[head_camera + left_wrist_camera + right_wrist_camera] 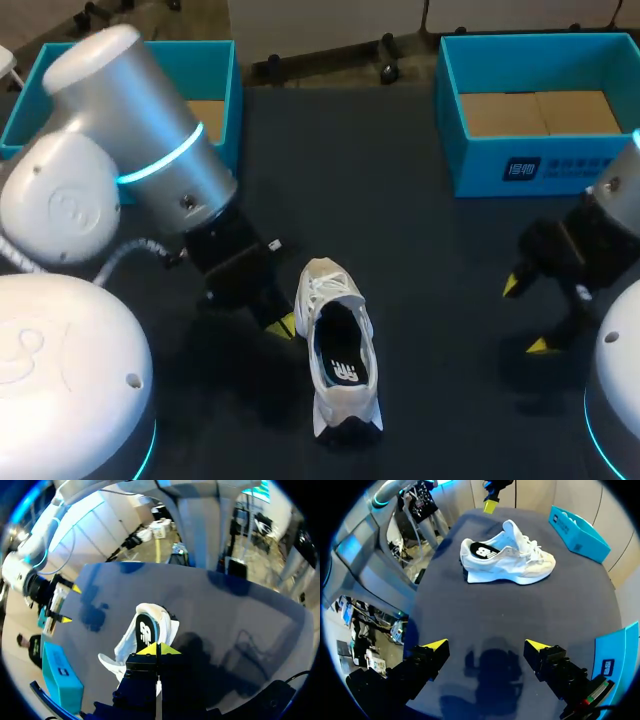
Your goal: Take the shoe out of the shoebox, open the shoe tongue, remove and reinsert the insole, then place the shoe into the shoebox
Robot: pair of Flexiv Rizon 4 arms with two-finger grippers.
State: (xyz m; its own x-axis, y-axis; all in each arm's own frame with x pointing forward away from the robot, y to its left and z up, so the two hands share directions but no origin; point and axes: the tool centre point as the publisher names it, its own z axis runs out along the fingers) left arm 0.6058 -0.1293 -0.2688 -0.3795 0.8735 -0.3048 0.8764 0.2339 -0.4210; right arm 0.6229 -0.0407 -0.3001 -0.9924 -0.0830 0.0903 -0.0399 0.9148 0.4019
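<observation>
Left arm: right up close, the bulky silver-and-white left arm (150, 150) came in low over the dark matte table (430, 250).
Left pincer: the left pincer (158, 650) had its two yellow tips pressed together, with nothing seen between them.
Shoe: out of its box, the white lace-up trainer (338, 345) stood upright on its sole just ahead of the left pincer. Its laced side was hard by the tips, though whether they touched could not be told.
Insole: a black insole with a white logo (341, 368) lay inside the trainer, plain to see through the open mouth.
Right pincer: the right pincer (487, 647) was spread wide over bare table with nothing between its fingers. The trainer sat side-on ahead of it, well apart.
Right arm: the dark-wristed right arm (600, 230) came in from its own side.
Boxes: an open teal cardboard shoebox with a brown floor (540, 165) stood near the right pincer, off to one side. A second teal cardboard shoebox (222, 70) sat behind the left arm, well apart from the left pincer.
</observation>
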